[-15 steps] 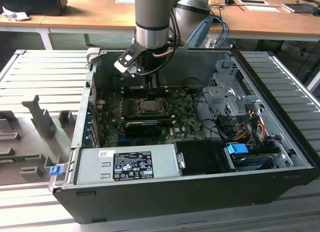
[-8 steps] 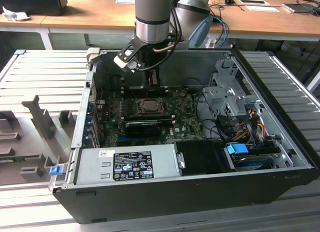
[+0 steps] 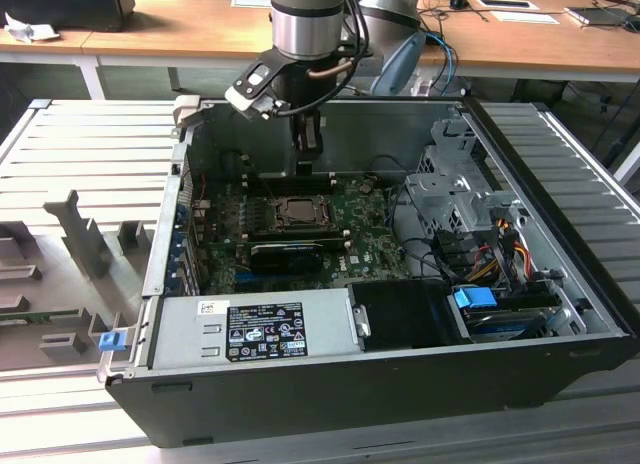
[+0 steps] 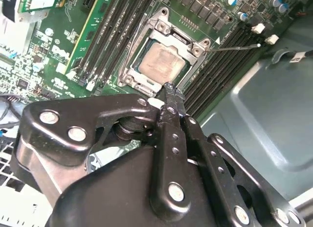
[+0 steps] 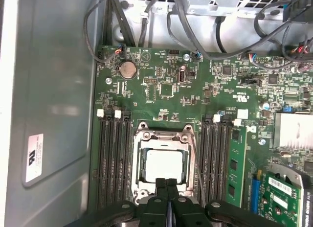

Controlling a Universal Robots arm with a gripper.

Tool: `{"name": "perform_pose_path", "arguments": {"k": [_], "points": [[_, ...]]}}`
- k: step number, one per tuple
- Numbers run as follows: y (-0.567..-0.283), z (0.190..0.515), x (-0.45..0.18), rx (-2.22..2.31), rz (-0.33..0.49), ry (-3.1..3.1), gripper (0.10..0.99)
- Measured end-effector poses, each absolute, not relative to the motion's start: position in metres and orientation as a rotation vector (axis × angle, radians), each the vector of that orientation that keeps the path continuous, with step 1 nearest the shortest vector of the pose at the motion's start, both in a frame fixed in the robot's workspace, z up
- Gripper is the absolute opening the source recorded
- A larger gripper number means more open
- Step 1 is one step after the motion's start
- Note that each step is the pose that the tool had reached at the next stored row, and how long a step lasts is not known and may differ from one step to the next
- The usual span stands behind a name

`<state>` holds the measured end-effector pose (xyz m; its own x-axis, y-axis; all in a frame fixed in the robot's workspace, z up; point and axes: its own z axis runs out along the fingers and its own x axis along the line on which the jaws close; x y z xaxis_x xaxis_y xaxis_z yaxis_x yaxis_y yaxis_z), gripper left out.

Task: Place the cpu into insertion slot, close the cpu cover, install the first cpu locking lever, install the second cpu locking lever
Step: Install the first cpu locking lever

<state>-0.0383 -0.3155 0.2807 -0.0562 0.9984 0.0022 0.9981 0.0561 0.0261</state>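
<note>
The cpu (image 5: 164, 164), a pale silver square, lies in the insertion slot (image 5: 142, 135) on the green board; it also shows in the second wrist view (image 4: 164, 60) and the exterior view (image 3: 297, 212). The cpu cover (image 5: 161, 145), a silver metal frame, lies flat around the chip. A thin wire locking lever (image 4: 234, 47) sticks out from one corner of the socket over the memory slots. My gripper (image 5: 167, 185) hangs just above the socket's edge, fingers (image 4: 169, 97) pressed together and holding nothing. In the exterior view the gripper (image 3: 307, 144) stands upright over the board inside the open case.
Black memory slots (image 5: 113, 158) flank the socket on both sides. A green card (image 5: 235, 163) stands beside them. The grey case wall (image 5: 54, 90) is close by. Cables (image 5: 195, 36) cross above the board. The power supply (image 3: 250, 329) and drive cage (image 3: 450, 194) fill the case's other parts.
</note>
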Motion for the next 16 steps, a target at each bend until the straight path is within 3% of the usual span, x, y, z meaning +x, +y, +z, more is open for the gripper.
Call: {"name": "perform_pose_path", "arguments": {"k": [16], "points": [[-0.3155, 0.2808, -0.0383, 1.897, 0.029, 2.482, 0.106]]}}
